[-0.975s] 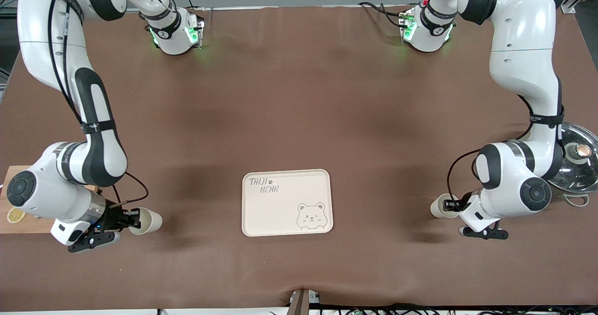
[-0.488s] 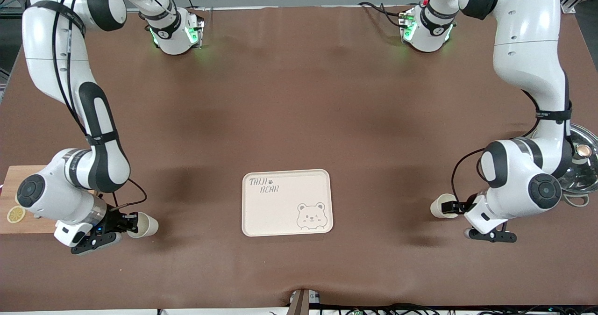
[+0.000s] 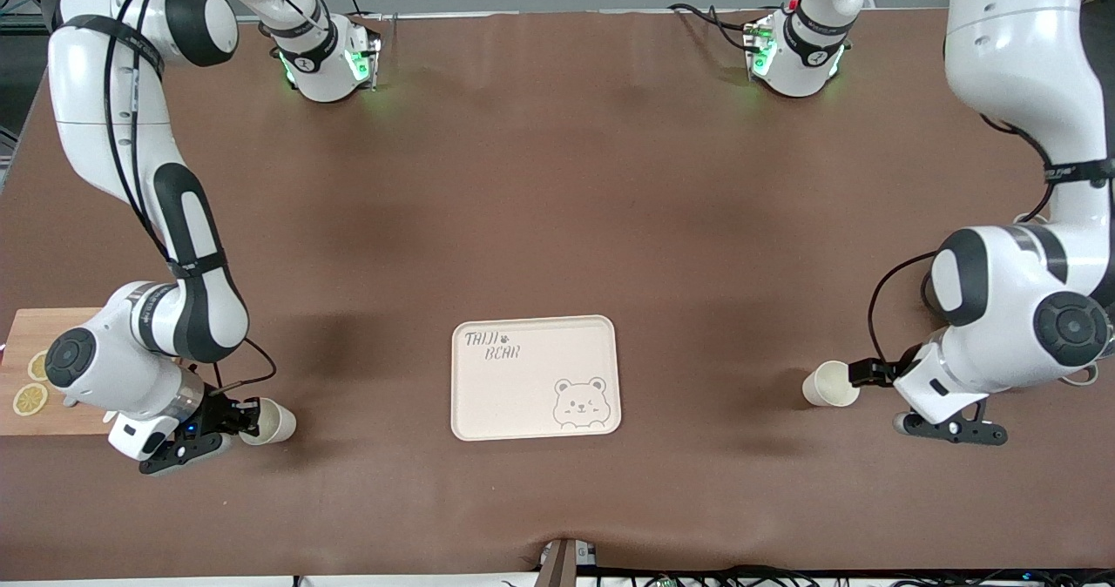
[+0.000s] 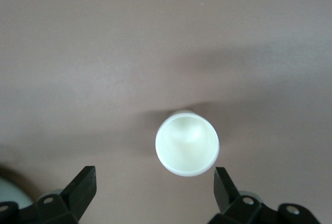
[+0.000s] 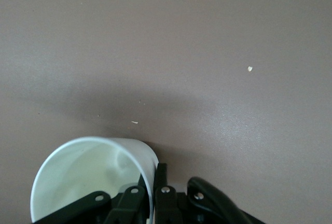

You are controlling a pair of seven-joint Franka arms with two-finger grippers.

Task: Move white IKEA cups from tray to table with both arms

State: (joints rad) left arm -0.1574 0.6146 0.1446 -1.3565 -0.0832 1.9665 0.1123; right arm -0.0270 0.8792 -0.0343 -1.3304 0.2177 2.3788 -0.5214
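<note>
Two white cups on the brown bench, one toward each arm's end, with the bear-printed tray [image 3: 535,377] between them and holding neither. One cup [image 3: 829,384] stood upright on the bench toward the left arm's end, mouth up, well apart from the tray; seen from the left wrist view as a round rim [image 4: 187,142] well below the fingertips, untouched by either. Left gripper [image 3: 871,371] well above that cup, jaws spread wide, clasping nothing; both black fingertips [image 4: 83,182] clear of the cup wall. Other cup [image 3: 268,421] toward the right arm's end, tilted with its mouth turned away from the tray, pinched at the rim by the right gripper [image 3: 240,414]. Right gripper clamped on that cup's wall, one finger inside the mouth and one outside, as shown in the right wrist view [image 5: 150,190], where the cup [image 5: 88,177] sat right against the fingers. Whether the held cup touched the bench, impossible to tell. Wooden board [image 3: 22,347] with lemon slices [image 3: 28,398] at the right arm's end, partly covered by that arm. Small pale crumbs [image 5: 249,69] scattered on the bench surface [image 3: 557,204] near the held cup.
</note>
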